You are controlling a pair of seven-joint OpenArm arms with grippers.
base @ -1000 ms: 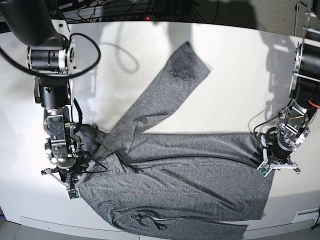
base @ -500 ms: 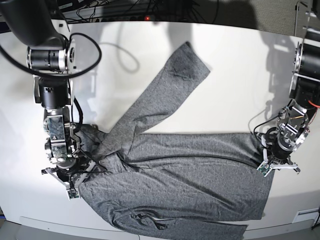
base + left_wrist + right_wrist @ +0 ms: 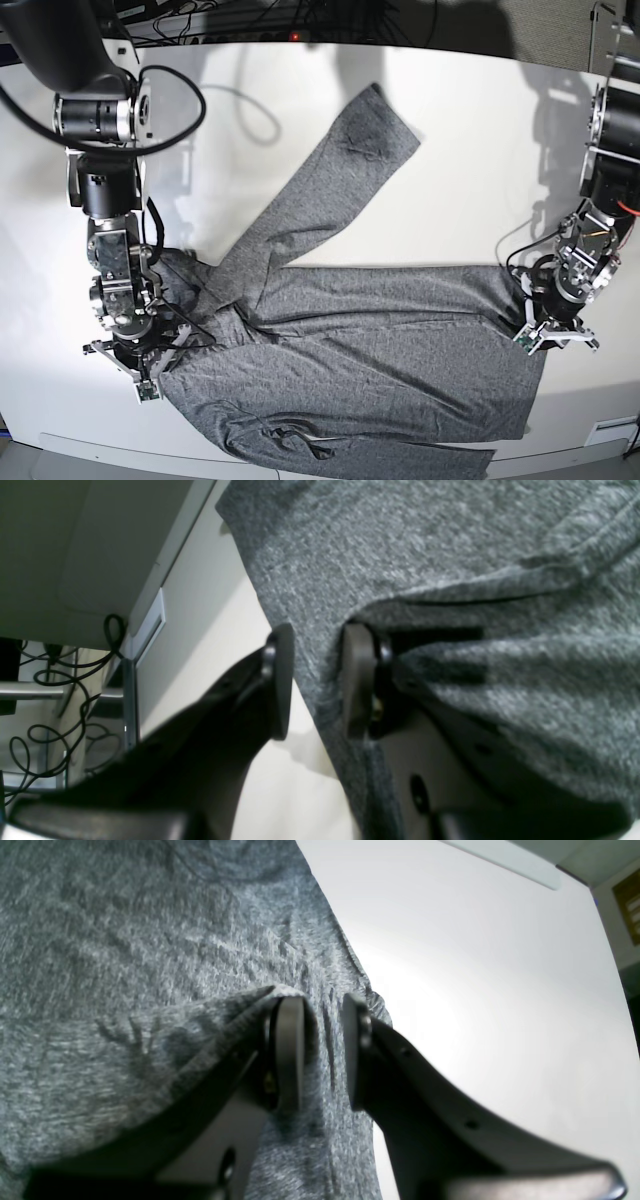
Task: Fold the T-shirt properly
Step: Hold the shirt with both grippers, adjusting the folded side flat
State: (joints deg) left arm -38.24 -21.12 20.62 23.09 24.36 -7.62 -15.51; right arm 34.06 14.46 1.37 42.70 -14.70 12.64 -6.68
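The heather-grey T-shirt lies spread flat across the white table, with one long sleeve angled toward the back. My left gripper rests at the shirt's right edge. In the left wrist view it stands open, with the cloth's edge lying loose between the pads and a fold draped over one finger. My right gripper is at the shirt's left end. Its wrist view shows it open too, over grey fabric near the edge.
The shirt's other sleeve hangs at the table's front edge. Cables run along the back of the table, and a black cable loops off the arm at the left. Bare tabletop lies behind the shirt's body on the right.
Both grippers were shut on the shirt's edges and have parted their jaws, letting the cloth go. The shirt has stayed where it was on the table.
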